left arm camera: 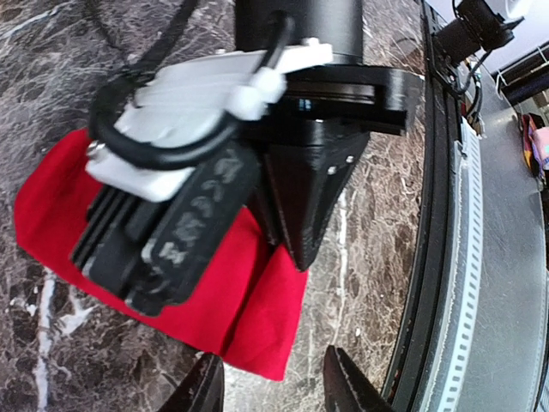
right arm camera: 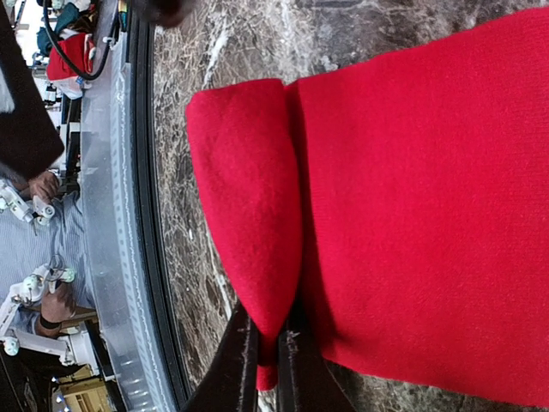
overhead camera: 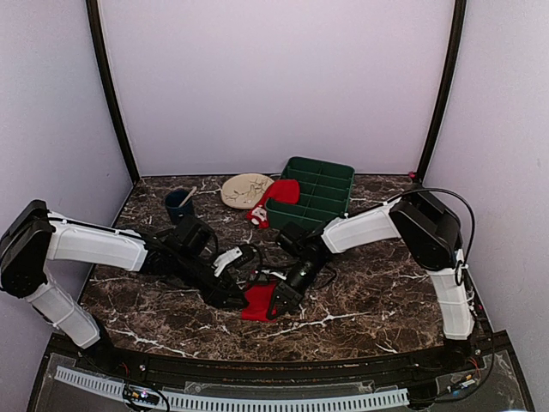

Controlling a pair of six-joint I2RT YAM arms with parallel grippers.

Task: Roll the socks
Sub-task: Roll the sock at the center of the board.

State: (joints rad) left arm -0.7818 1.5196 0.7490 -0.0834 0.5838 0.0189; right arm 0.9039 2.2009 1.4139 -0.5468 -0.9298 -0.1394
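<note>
Right end effector (right arm camera: 268, 365) clamped on a folded edge of flat sock (overhead camera: 255, 302), front-centre on table (overhead camera: 377, 300); left end effector (left arm camera: 273, 390) has its fingers apart just past that edge; second sock (overhead camera: 283, 190) lies at left corner of green tray (overhead camera: 319, 161), white end on table; blue cup (overhead camera: 177, 207) holds a stick (overhead camera: 187, 196).

Soft, even light from overhead fills the scene, and the dark veined marble tabletop (overhead camera: 386, 292) carries only faint, soft-edged shadows. The overhead view is slightly grainy. In the right wrist view the bright red soft fabric sock (right arm camera: 412, 215) is sharp but oversaturated, and the left-hand background is blurred.
</note>
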